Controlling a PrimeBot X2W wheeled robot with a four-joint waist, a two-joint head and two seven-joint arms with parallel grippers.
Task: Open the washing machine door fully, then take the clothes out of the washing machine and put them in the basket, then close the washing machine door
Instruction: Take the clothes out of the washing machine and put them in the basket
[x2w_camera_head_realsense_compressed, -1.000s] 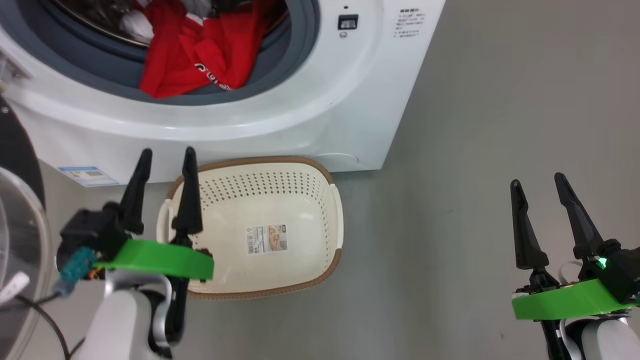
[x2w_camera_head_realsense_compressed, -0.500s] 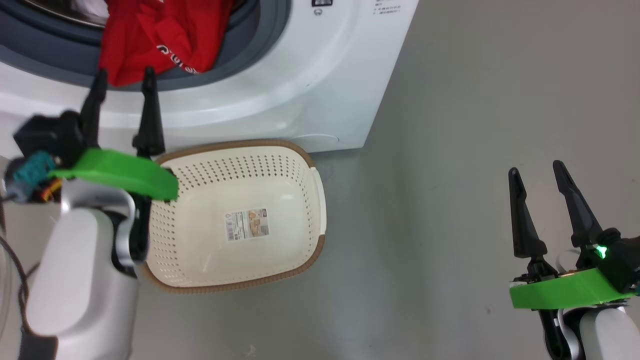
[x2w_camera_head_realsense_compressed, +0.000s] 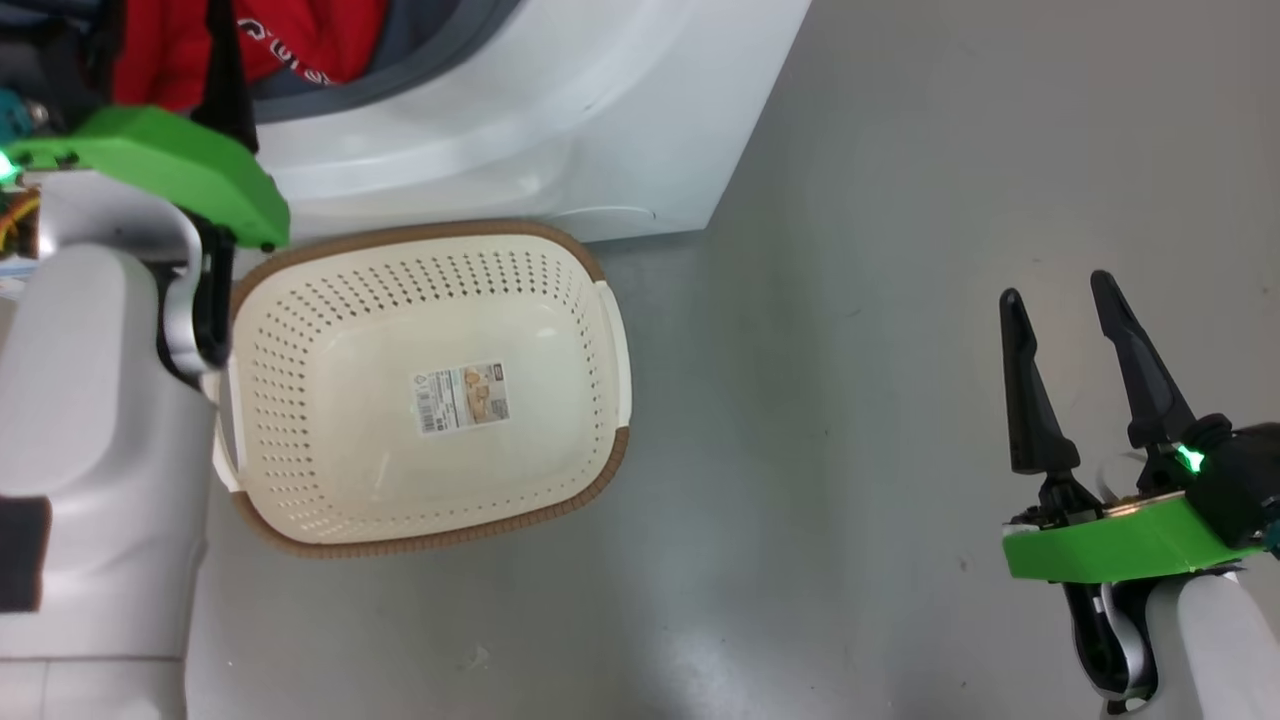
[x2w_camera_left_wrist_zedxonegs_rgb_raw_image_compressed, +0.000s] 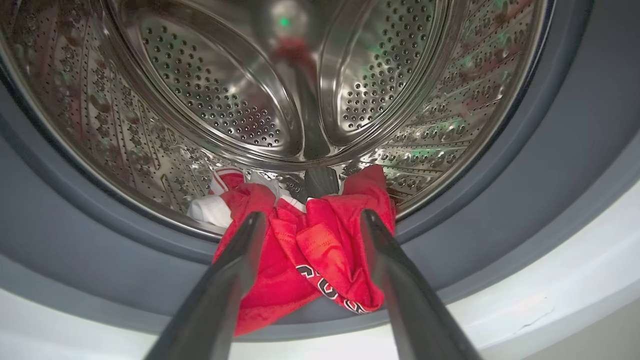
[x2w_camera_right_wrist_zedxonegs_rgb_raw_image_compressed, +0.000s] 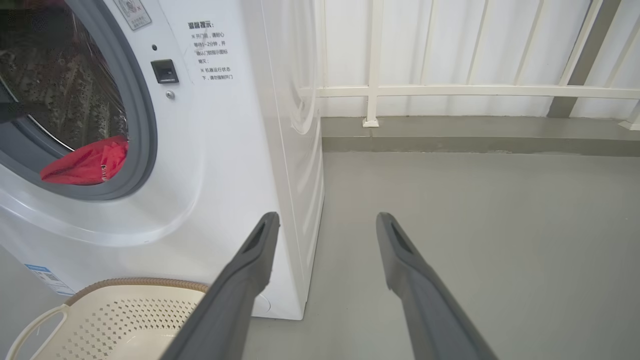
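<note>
Left hand (x2w_camera_left_wrist_zedxonegs_rgb_raw_image_compressed: 312, 216) extended forward, jaws wide apart, right hand (x2w_camera_head_realsense_compressed: 1055, 290) level at the side, jaws wide apart, empty.

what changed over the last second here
The left gripper reached forward from beside the cream perforated plastic basket to the bright red clothes hanging over the grey gasket of the white washing machine; it is open, nothing gripped yet. The head view also shifted. Unchanged: right gripper open, basket empty, clothes in place.
</note>
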